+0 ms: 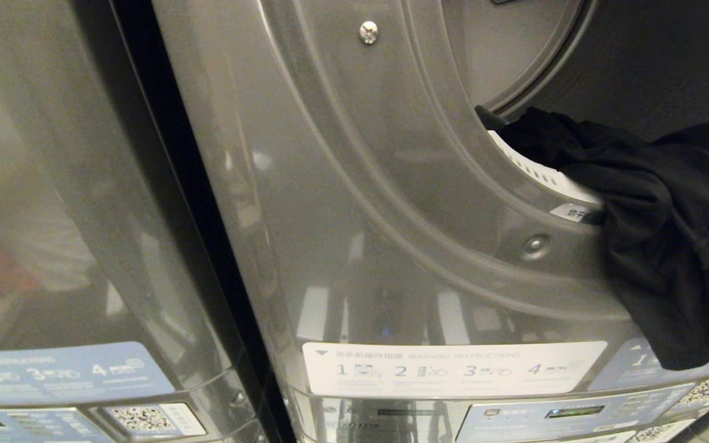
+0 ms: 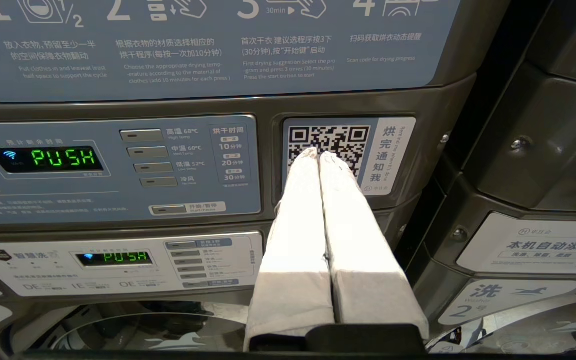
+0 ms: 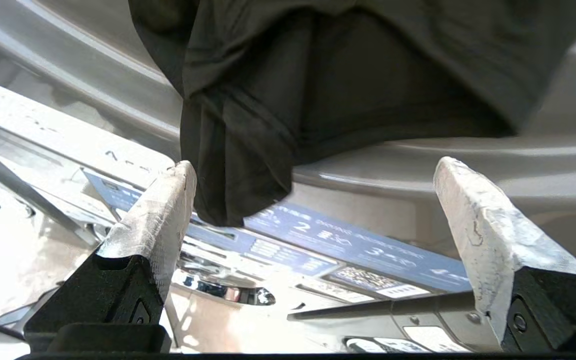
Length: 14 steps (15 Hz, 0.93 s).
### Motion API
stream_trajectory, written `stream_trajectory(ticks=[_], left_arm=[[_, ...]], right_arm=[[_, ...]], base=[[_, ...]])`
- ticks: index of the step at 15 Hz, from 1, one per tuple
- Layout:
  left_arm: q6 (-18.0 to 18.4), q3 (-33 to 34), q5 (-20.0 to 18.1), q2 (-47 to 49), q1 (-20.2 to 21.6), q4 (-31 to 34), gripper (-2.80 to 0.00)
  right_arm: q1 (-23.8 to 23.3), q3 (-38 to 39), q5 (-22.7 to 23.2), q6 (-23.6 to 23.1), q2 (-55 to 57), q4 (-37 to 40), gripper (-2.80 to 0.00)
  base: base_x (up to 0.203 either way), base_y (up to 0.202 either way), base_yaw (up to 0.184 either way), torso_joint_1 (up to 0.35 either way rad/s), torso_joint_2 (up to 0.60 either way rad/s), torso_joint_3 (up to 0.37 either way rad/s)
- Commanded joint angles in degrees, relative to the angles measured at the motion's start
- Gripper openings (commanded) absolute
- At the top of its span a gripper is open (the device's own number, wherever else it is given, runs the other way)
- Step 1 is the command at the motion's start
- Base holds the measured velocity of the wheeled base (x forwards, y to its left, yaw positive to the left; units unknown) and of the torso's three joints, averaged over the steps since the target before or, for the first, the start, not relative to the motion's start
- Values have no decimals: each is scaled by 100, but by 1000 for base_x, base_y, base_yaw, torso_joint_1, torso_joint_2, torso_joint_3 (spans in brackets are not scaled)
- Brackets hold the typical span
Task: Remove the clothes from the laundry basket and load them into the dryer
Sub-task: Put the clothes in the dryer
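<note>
Over the grey metal dryer's round door rim (image 1: 502, 203) droops a black cloth garment (image 1: 668, 234), so the wide-open, empty right gripper (image 3: 313, 200) below should push the hanging fold fully inside.

The head view sits very close to the grey dryer front (image 1: 354, 203), looking forward and down across its door ring to the instruction label (image 1: 453, 368), with a neighbouring machine (image 1: 53, 215) at the left. The left wrist view looks along the left hand (image 2: 318, 156) straight at a control panel (image 2: 113, 167) and QR sticker (image 2: 348, 152), near them. The right wrist view looks upward from below the door opening, between the right hand's (image 3: 313, 170) spread fingers, at the black garment (image 3: 278, 100) hanging over the rim, which the head view shares
</note>
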Motion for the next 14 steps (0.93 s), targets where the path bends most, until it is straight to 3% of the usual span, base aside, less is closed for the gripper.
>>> stream_trajectory(ticks=[1,4,7,8,14], left_arm=[[-2,1,2,-2,-9,-5,-280],[-2,1,2,-2,0,-5,-280],[-2,1,2,-2,0,-5,-280],[-2,1,2,-2,0,-5,-280],[-2,1,2,-2,-1,-5,-280]], right_arm=[[2,167,-16,8,274,-247,0],[3,281,-65,8,655,-874,0],[10,343,-81,-14,701,-927,0],[1,362,-99,-13,701,-927,-280],[10,244,-291,-48,686,-927,-280]], base=[[0,0,0,0,0,0],[0,0,0,0,0,0],[0,0,0,0,0,0],[0,0,0,0,0,0],[0,0,0,0,0,0]])
